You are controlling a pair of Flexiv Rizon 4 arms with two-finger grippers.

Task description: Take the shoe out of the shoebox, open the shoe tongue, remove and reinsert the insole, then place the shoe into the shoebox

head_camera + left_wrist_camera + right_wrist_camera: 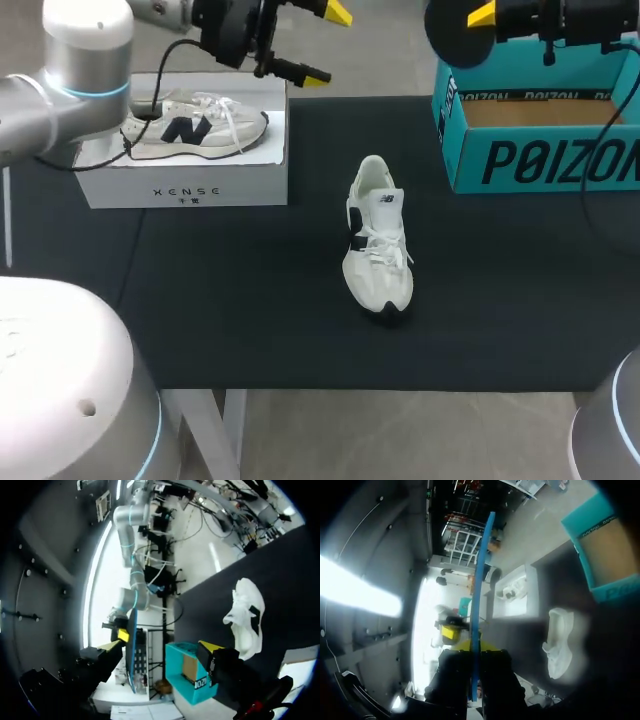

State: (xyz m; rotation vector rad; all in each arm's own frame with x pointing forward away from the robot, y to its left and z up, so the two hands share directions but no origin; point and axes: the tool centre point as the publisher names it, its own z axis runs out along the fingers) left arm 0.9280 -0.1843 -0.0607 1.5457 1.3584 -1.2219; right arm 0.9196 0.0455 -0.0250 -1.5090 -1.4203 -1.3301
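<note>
My left hand (322,44) hangs over the far corner of a white box (185,185), its 2 fingers spread wide on nothing; a second sneaker (195,125) lies in that box, its heel end partly behind the arm. Mid-table (250,300), the white shoe (378,240) stands on its sole, toe toward the near edge, well apart from the open teal shoebox (540,160), whose right end is cut off. My right hand (472,647) is clamped on a thin dark insole with a blue edge.
</note>
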